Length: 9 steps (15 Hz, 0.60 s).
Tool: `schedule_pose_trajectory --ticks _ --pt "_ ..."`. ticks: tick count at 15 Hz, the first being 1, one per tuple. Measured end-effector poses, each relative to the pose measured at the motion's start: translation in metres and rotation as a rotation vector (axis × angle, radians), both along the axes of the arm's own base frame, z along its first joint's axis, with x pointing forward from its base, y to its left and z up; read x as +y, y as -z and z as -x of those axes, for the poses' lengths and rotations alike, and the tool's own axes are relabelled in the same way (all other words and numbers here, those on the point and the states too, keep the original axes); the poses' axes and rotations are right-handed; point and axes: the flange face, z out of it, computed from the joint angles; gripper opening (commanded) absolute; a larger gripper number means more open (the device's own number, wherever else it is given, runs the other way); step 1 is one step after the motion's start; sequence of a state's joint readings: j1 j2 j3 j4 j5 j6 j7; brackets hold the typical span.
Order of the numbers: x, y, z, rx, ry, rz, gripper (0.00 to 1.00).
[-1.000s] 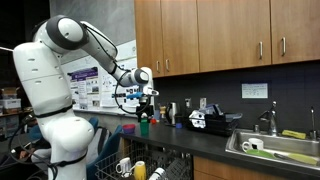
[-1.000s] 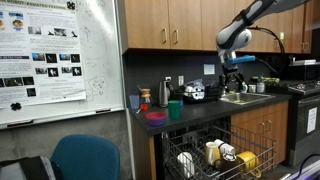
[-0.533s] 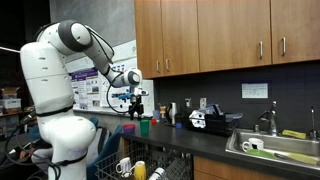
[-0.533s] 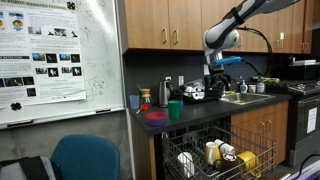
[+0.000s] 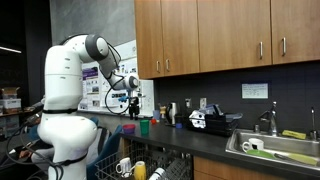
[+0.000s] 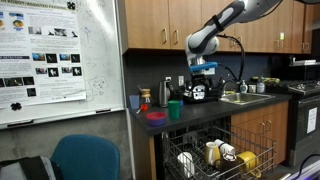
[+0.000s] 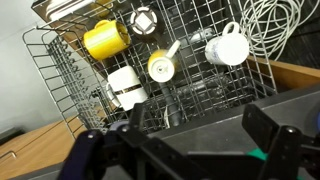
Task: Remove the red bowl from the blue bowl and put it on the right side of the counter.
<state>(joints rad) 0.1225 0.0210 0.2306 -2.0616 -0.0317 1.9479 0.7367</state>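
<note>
The red bowl [image 6: 156, 116] sits in the blue bowl [image 6: 156, 122] at the near end of the dark counter [image 6: 205, 113], next to the green cup [image 6: 175, 109]. In an exterior view the bowls [image 5: 128, 128] and the cup [image 5: 143, 126] stand at the counter's [image 5: 205, 141] left end. My gripper [image 6: 200, 92] hangs open and empty above the counter, beyond the cup; it also shows in an exterior view [image 5: 133, 103]. In the wrist view the open fingers [image 7: 178, 142] frame the counter edge, with a sliver of green [image 7: 258, 153] by the right finger. The bowls are out of the wrist view but for a sliver of the blue one at the right edge.
An open dishwasher rack [image 7: 190, 90] with a yellow mug [image 7: 105, 40] and white mugs sticks out below the counter [image 6: 215, 155]. A black appliance [image 5: 210, 120] and a steel sink [image 5: 272, 150] lie further along. Wooden cabinets hang overhead. A blue chair [image 6: 85, 158] stands by the whiteboard.
The arm has swung along the counter toward the end with the bowls and the green cup. The gripper stays open and empty. The bowls have not moved.
</note>
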Motion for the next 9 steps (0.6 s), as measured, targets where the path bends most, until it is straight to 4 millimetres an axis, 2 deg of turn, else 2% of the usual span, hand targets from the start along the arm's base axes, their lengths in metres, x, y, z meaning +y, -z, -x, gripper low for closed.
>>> schedule_pose_trajectory --ticks 5,9 --pt "0.034 0.013 -0.044 -0.003 0.082 -0.026 1.00" --pt "0.074 0.010 -0.069 -0.031 0.056 -0.064 1.00"
